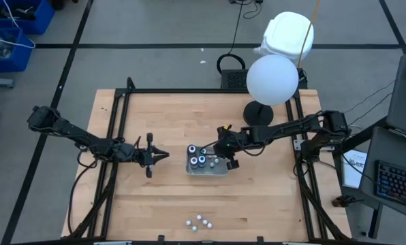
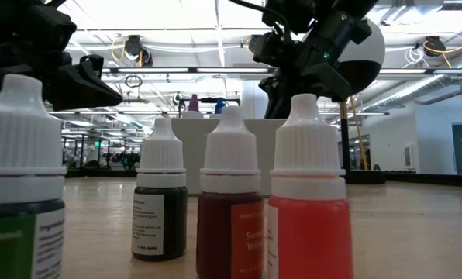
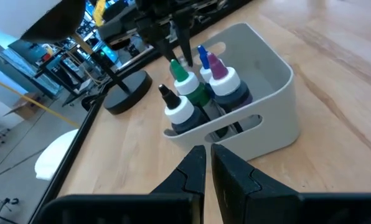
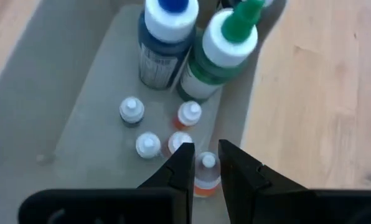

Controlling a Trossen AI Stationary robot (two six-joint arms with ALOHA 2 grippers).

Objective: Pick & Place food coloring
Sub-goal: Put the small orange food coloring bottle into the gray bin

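A pale tray stands mid-table. In it stand several tall food coloring bottles with green, blue, purple and black tips, and several small white-capped dropper bottles on its floor. My right gripper hangs over the tray's right part, slanting down, its fingers a narrow gap apart and holding a small dropper bottle. This orange bottle is between the fingertips, above the tray's floor. My left gripper waits shut, left of the tray.
More small dropper bottles stand upright in a cluster at the table's near edge, green, black, dark red and red. A white globe lamp on a black base stands behind the tray. Black rails frame the tabletop.
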